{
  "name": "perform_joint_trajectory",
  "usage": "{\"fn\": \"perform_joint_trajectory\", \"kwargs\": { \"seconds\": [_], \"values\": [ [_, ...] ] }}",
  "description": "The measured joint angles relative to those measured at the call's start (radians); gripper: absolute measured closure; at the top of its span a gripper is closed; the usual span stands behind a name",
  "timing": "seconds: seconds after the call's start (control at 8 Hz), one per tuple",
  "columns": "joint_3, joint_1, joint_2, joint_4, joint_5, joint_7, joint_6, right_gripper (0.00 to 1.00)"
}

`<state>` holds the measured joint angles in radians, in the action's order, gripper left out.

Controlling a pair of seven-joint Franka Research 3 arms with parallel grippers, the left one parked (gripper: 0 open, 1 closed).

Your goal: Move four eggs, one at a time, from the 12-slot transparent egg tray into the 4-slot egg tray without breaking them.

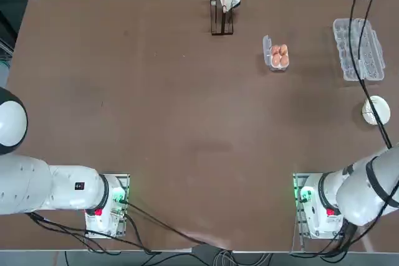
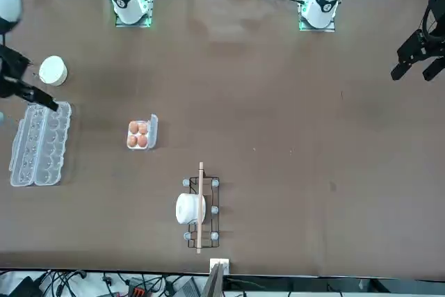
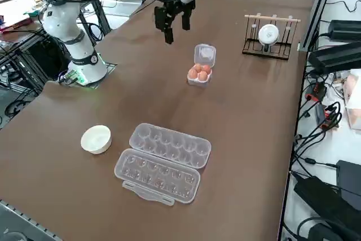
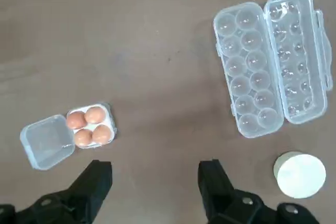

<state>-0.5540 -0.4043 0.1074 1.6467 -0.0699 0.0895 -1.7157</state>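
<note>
Several orange-brown eggs (image 4: 88, 127) fill the cups of the 4-slot egg tray (image 4: 47, 141), a small square clear carton with its lid folded open. The same eggs (image 3: 199, 73) show in the right side view and the eggs (image 1: 278, 56) in the top view. The 12-slot transparent egg tray (image 4: 273, 61) lies open off to the side, and all of its cups look bare. My right gripper (image 4: 154, 174) hangs high above the table between the two trays, open and holding nothing. In the right side view the right gripper (image 3: 176, 31) is well above and in front of the small tray.
A white round bowl (image 3: 96, 138) sits next to the long tray (image 3: 163, 162), on the side nearer my base. A dark wire rack (image 1: 222, 10) with a wooden rod and a white roll stands at the table's far edge.
</note>
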Motion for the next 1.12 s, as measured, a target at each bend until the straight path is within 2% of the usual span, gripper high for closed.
{"fn": "perform_joint_trajectory", "kwargs": {
  "seconds": [0.12, 0.25, 0.38, 0.5, 0.62, 0.75, 1.12],
  "values": [
    [0.142, 0.118, -0.021, -0.01, 0.001, -0.001, 0.001, 0.0],
    [0.257, 0.203, -0.038, -0.021, 0.014, -0.001, 0.009, 0.0],
    [0.345, 0.272, -0.057, -0.025, 0.035, -0.001, 0.025, 0.0],
    [0.401, 0.321, -0.077, -0.025, 0.048, -0.007, 0.042, 0.0],
    [0.428, 0.351, -0.095, -0.025, 0.052, -0.044, 0.069, 0.0],
    [0.438, 0.369, -0.113, -0.025, 0.052, -0.085, 0.1, 0.0],
    [0.444, 0.383, -0.143, -0.025, 0.052, -0.115, 0.126, 0.0]
  ]
}}
